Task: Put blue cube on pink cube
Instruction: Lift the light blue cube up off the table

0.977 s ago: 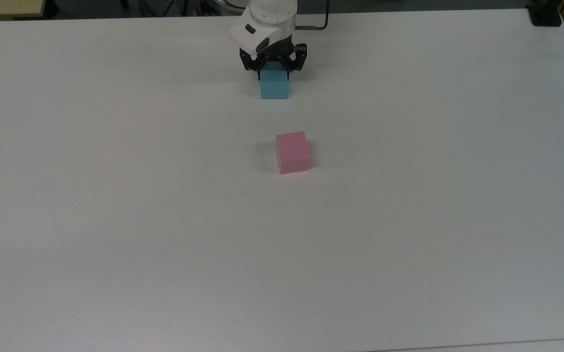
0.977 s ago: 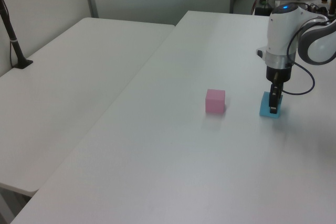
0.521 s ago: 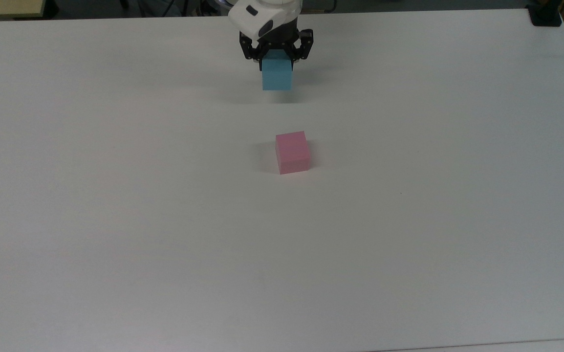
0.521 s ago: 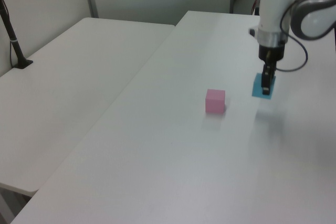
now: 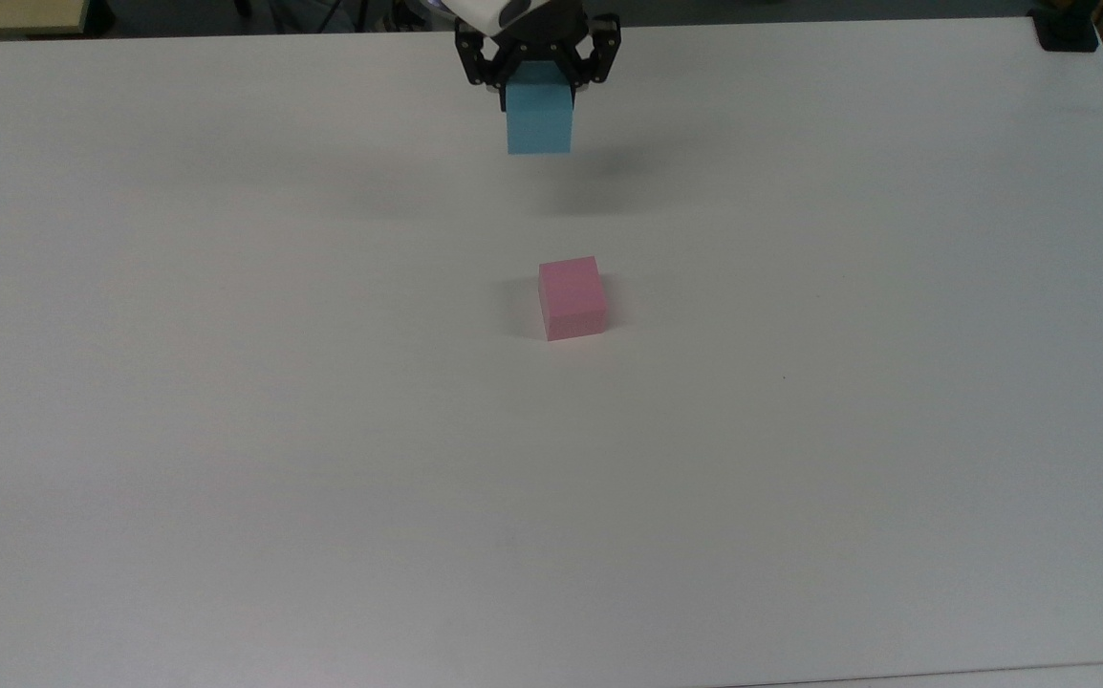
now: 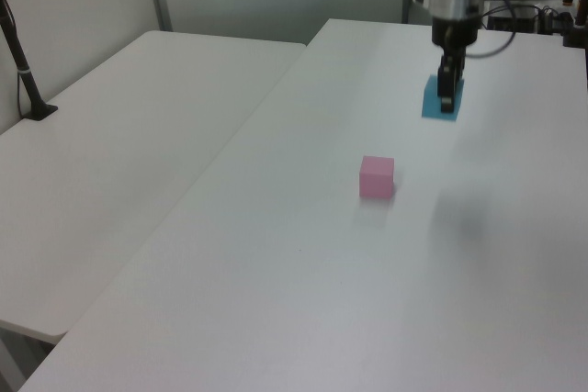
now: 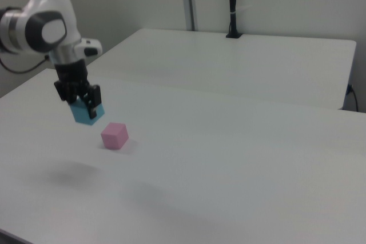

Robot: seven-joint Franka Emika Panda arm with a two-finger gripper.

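Observation:
My gripper (image 5: pixel 539 88) (image 6: pixel 446 98) (image 7: pixel 86 106) is shut on the light-blue cube (image 5: pixel 539 122) (image 6: pixel 435 100) (image 7: pixel 84 116), which hangs well above the white table (image 5: pixel 227 430). Its faint shadow falls on the tabletop below. The pink cube (image 5: pixel 572 297) (image 6: pixel 377 177) (image 7: pixel 114 136) rests flat on the table, alone. In the top view it lies below and slightly right of the held cube; in the left view it sits lower left of it; in the right view it sits just lower right of it.
A second white table (image 6: pixel 138 144) (image 7: pixel 246 55) adjoins this one. A black post on a base (image 6: pixel 23 75) (image 7: pixel 232 4) stands on that second table. Another black base (image 5: pixel 1066 29) sits at the top view's upper right corner.
The gripper has lifted the blue cube off the table and keeps rising; the cube's shadow has separated from it. The pink cube has not moved.

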